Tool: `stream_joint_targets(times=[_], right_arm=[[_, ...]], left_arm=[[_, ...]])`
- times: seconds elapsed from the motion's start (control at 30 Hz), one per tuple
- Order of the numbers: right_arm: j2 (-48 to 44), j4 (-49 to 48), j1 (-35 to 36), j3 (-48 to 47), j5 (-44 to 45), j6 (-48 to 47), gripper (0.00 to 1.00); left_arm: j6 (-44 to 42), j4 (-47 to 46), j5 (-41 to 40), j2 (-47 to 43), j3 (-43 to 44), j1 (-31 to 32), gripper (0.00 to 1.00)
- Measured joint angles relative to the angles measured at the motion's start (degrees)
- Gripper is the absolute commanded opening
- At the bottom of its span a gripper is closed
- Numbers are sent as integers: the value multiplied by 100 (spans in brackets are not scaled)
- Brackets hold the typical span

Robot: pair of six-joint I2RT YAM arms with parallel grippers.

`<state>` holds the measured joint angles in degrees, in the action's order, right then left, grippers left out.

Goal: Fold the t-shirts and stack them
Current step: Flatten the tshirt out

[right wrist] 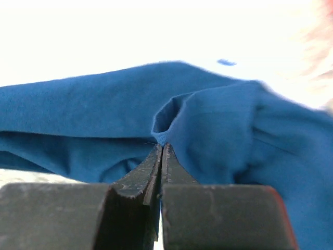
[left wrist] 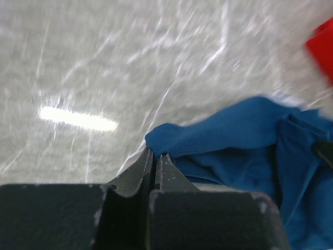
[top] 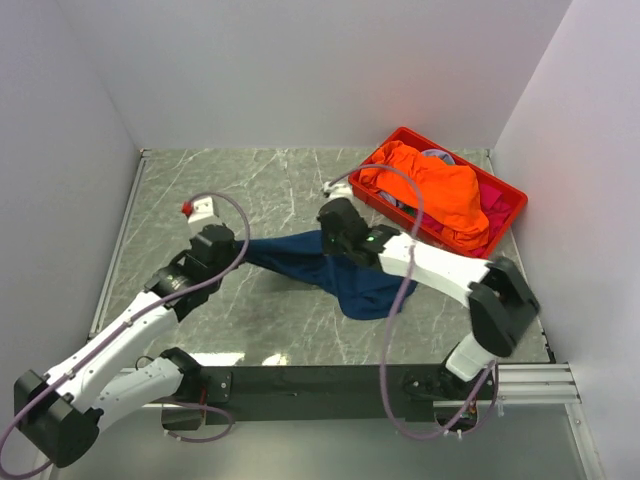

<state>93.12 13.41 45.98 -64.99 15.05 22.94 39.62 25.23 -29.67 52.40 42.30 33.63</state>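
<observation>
Robot lab test cell. Plain white panels (top: 300,70) wall off space beyond and to both sides of left gripper (left wrist: 156,156) and right gripper (right wrist: 161,148). Marble-look tabletop (top: 280,180) below them. Behind them: left arm (top: 120,340), right arm (top: 440,265) bolted to black base bar (top: 320,380), aluminium rail (top: 535,378), loose cables (top: 386,375).

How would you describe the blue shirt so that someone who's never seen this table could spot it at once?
Find the grey marble table with a red crate at its far right corner. Mid-table, a blue shirt stretches between the left tool and the right tool, both shut on it. It alone is outside the crate; the orange shirt is heaped inside.
</observation>
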Motion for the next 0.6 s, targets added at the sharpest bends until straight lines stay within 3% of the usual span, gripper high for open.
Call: stream_joint_targets(times=[0.37, 0.6], right_arm=[[-3230, 673, -501, 103, 986, -437, 0], [-4677, 1075, -778, -144, 1773, -693, 0]], left_arm=[[-590, 195, -205, -260, 1937, -754, 1], [-896, 201, -323, -269, 2527, -1421, 1]])
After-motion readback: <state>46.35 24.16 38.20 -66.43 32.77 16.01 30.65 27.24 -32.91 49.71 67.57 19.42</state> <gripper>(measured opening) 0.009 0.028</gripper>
